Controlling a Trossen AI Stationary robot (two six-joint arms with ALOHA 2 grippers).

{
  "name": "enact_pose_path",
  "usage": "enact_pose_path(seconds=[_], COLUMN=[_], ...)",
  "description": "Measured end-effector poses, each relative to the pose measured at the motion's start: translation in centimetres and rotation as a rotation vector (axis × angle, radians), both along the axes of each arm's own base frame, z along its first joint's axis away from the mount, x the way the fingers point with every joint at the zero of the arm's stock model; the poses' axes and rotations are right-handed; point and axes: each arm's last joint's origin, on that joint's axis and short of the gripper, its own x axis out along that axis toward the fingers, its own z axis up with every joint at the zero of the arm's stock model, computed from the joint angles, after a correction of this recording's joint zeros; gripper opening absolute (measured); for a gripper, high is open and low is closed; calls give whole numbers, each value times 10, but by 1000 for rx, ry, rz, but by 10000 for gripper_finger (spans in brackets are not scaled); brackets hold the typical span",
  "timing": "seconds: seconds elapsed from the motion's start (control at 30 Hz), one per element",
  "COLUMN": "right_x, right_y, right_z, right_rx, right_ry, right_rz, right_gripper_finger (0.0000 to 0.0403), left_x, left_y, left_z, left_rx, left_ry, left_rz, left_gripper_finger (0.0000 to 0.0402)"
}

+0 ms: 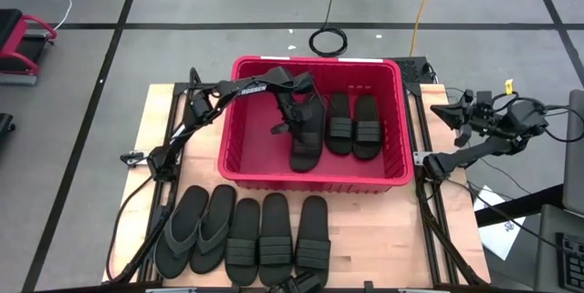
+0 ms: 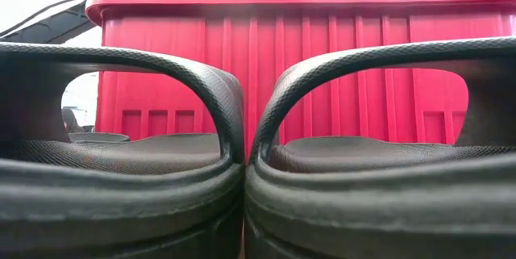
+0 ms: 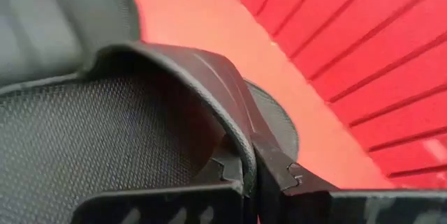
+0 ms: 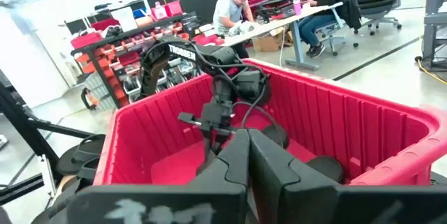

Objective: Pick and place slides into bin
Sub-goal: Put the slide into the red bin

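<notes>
The red bin [image 1: 315,179] stands mid-table and also shows in the low view [image 2: 322,65]. Two ribbed-strap slides [image 1: 353,125] lie side by side on its floor at the right. My left gripper [image 1: 294,127] is inside the bin, shut on a third black slide [image 1: 306,145], whose mesh-textured footbed fills the lower left of the left wrist view [image 3: 105,140]. Two thong slides [image 1: 196,229] and three ribbed-strap slides [image 1: 276,236] lie in a row on the table in front of the bin. My right gripper [image 4: 249,147] is shut and empty, beyond the bin's right side [image 1: 461,115]. My left gripper pinches the slide's wide strap band at its edge [image 3: 241,137], one finger [image 3: 223,175] under the band over the footbed and one [image 3: 283,175] outside it. The fingers come from above, slanting down. The slide lies lengthwise inside the bin; whether it rests on the floor I cannot tell.
The bin's left half [image 1: 251,138] shows bare red floor. Two slides [image 2: 242,178] stand close before the low camera. Cables [image 1: 327,39] lie on the floor beyond the table. People sit at desks [image 4: 237,8] in the room behind.
</notes>
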Motion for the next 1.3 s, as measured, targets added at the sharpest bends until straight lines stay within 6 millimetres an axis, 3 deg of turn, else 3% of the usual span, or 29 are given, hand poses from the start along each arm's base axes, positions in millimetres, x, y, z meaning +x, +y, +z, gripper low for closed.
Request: enact_pose_path(seconds=[0.2,0.73,0.93,1.3], right_x=[0,0,0,1], right_y=[0,0,0,0], right_z=[3,3,5,8], right_rx=[3,11,19,29], right_ry=[-26,-32,-55,-81], right_rz=[0,0,1,6], right_gripper_finger=[0,0,0,0], left_x=[4,10,13,13], left_y=[11,13,14,14], left_z=[-12,-12,-11,-9], left_rx=[-10,-11,-38,-58], left_ry=[-22,28,39,60], left_rz=[41,132,182,210], left_gripper_finger=[0,8,42,142])
